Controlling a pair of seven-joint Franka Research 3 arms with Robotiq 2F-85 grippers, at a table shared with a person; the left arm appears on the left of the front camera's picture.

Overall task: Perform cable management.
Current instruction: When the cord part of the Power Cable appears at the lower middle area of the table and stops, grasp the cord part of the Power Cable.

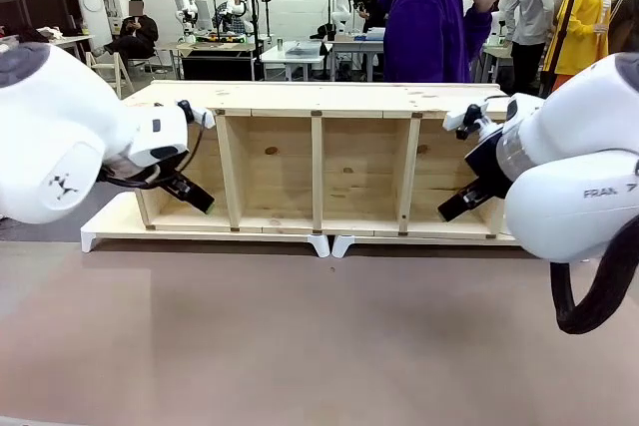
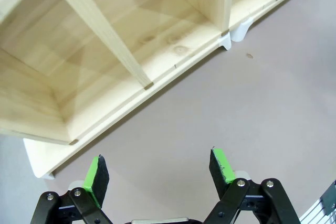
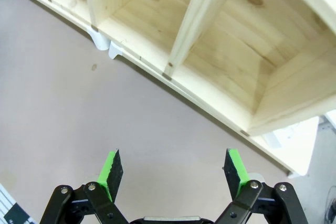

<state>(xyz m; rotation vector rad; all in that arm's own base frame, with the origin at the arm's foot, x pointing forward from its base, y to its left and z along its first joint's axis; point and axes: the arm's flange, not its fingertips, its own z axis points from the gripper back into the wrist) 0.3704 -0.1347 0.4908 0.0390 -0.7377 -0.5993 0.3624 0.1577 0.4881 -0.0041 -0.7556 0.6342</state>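
The cable is out of view. My left gripper (image 1: 192,193) hangs at the left end of a low wooden shelf unit (image 1: 300,97), fingers pointing down toward the tabletop. In the left wrist view it (image 2: 160,171) stands open over bare brown table, with nothing between its green pads (image 2: 94,176). At the unit's right end, my right gripper (image 1: 457,207) is tilted the same way. The right wrist view shows it (image 3: 173,170) open and empty, its green pads (image 3: 234,167) wide apart above the table.
The shelf unit lies across the table's far half, its four open compartments facing me, on white feet (image 1: 319,243). A person in a purple hoodie (image 1: 424,22) stands behind it. The brown tabletop (image 1: 300,336) stretches out in front.
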